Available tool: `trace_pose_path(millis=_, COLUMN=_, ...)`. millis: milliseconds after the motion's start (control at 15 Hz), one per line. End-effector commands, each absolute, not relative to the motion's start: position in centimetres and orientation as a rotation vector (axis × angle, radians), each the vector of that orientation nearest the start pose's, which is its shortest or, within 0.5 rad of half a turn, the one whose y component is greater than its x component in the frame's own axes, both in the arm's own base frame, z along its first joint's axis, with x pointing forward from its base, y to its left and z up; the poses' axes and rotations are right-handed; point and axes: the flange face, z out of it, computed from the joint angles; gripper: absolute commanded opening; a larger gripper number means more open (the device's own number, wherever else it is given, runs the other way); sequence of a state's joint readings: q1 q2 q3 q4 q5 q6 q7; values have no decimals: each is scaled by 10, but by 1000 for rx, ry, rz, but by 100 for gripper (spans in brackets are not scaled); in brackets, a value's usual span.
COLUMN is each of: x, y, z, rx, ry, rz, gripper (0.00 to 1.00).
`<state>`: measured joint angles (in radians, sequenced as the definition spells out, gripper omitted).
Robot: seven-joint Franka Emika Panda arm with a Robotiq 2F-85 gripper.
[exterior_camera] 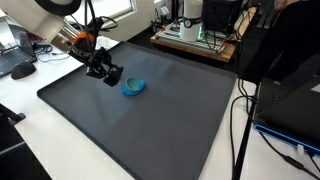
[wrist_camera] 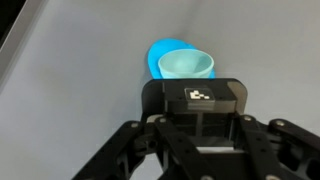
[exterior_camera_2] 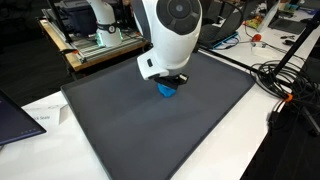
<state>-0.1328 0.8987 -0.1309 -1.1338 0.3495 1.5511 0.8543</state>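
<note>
Wrist view: the pale green cup (wrist_camera: 184, 64) lies just ahead of the tool's housing, with a separate blue thing behind or below it. The fingertips fall outside this frame, but the tool is partly open. In an exterior view the tool (exterior_camera: 109, 75) hangs low over the dark mat (exterior_camera: 150, 130), just beside the cup (exterior_camera: 134, 87) and apparently holding it. The arm's angled approach probably keeps the cup within the wrist camera's sight. The mat covers most of the white table (exterior_camera: 60, 152), likely giving a plain, non-slip work surface. In an exterior view the arm's wrist hides most of the cup (exterior_camera_2: 166, 90).
</note>
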Motion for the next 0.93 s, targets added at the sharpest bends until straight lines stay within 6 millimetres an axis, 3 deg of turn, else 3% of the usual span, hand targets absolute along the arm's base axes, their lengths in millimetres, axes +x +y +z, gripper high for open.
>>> trace_pose_path(millis=0, x=696, y=-146, z=219, rx=-2421, ry=1832, rz=661, gripper=22)
trace_pose_path(millis=467, x=673, y=-133, z=248, rx=-2453, ry=1767, rz=569, gripper=22)
trace_pose_path(millis=867, x=651, y=-124, z=267, rx=-2496, ry=1643, rz=392, gripper=22)
